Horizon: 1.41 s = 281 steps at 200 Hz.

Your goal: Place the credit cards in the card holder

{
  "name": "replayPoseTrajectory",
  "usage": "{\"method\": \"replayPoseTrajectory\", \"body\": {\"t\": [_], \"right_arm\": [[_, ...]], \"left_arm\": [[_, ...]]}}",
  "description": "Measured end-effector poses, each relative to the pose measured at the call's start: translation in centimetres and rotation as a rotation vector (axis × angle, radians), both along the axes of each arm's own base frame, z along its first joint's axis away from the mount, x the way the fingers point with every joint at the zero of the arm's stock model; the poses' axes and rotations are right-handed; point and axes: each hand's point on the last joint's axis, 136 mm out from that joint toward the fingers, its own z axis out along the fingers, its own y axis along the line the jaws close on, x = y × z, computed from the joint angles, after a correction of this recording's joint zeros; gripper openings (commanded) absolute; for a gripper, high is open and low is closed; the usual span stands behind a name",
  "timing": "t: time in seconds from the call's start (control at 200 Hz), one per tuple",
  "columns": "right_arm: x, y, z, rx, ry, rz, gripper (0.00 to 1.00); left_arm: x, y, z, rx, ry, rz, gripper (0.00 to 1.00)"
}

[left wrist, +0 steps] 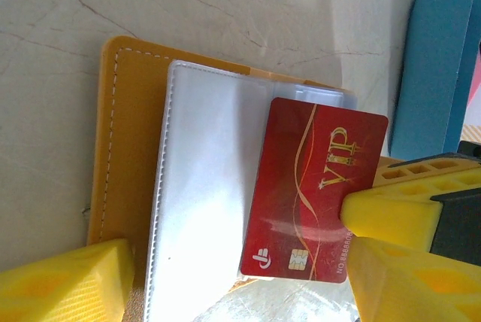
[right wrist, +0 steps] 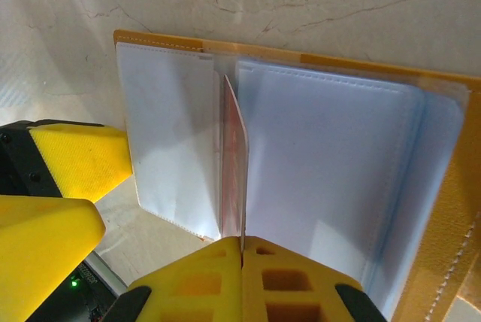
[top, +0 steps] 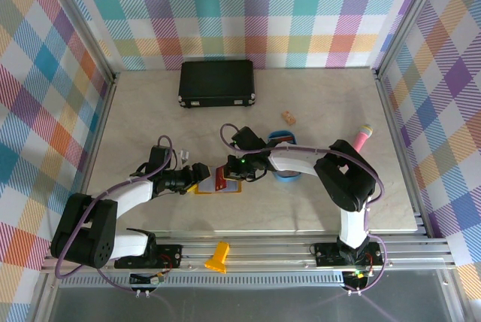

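Note:
The card holder (top: 204,189) (left wrist: 131,134) (right wrist: 331,156) lies open on the table, mustard cover down, pale clear pockets up. A red VIP credit card (top: 221,178) (left wrist: 312,186) (right wrist: 234,171) is pinched by one long edge by my right gripper (top: 228,171) (right wrist: 242,250), which is shut on it. The card hangs over the pockets near the holder's fold; I cannot tell if its edge is inside a pocket. My left gripper (top: 197,174) (left wrist: 240,292) is open, its yellow fingers (left wrist: 64,280) spread either side of the holder's near edge and gripping nothing.
A blue tray (top: 287,174) (left wrist: 440,74) sits just right of the holder, under the right arm. A large black case (top: 216,83) stands at the back. A small peach object (top: 289,117) and a pink cylinder (top: 361,138) lie to the right.

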Motion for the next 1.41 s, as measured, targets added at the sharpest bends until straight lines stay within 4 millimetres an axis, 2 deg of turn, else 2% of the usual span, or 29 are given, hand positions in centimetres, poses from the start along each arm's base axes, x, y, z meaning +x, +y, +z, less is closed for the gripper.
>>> {"method": "replayPoseTrajectory", "body": {"t": [0.445, 1.405], "right_arm": [[0.1, 0.2, 0.3, 0.004, -0.005, 0.003, 0.00], [0.0, 0.2, -0.8, 0.026, 0.062, 0.020, 0.00]], "left_arm": [[0.0, 0.0, 0.0, 0.001, 0.000, -0.001, 0.75], [0.1, 0.0, -0.1, 0.005, 0.009, -0.001, 0.75]]}}
